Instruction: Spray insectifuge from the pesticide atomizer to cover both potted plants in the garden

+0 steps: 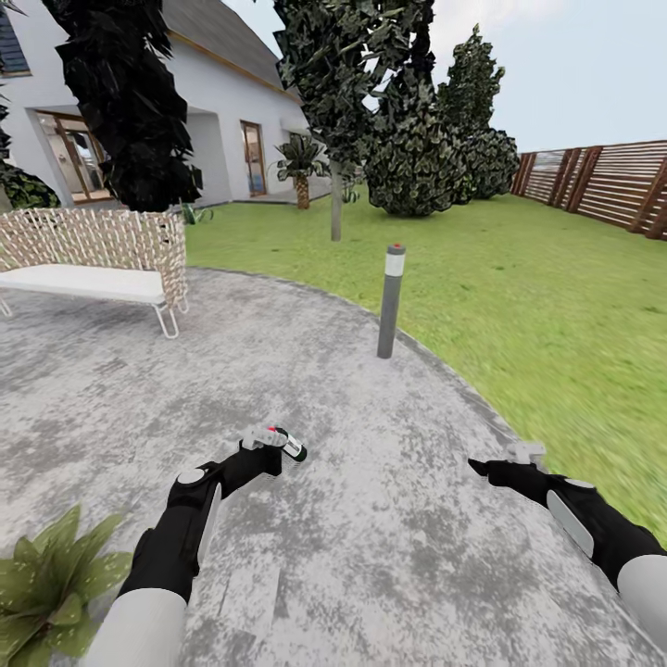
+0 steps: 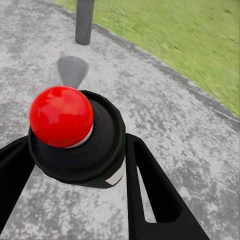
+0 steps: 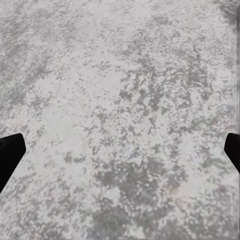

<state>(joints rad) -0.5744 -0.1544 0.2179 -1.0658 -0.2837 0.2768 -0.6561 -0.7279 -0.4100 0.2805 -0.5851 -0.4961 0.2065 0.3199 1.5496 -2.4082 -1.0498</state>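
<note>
My left hand [image 1: 278, 446] gripped the atomizer [image 1: 288, 445] over the patio [image 1: 389, 556]; my right hand [image 3: 120, 150] hung open. With one potted plant [image 1: 51, 579] behind the nozzle (bottom corner), spray might miss.

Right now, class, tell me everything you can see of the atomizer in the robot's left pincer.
The atomizer is a small slim bottle with a dark body, a white label band and a round red top. It looks like plastic. The left pincer is shut on it, a black finger against each side, holding it in the air above the grey patio, tipped over rather than upright. In the left wrist view a glossy red ball tops its dark body.
</note>
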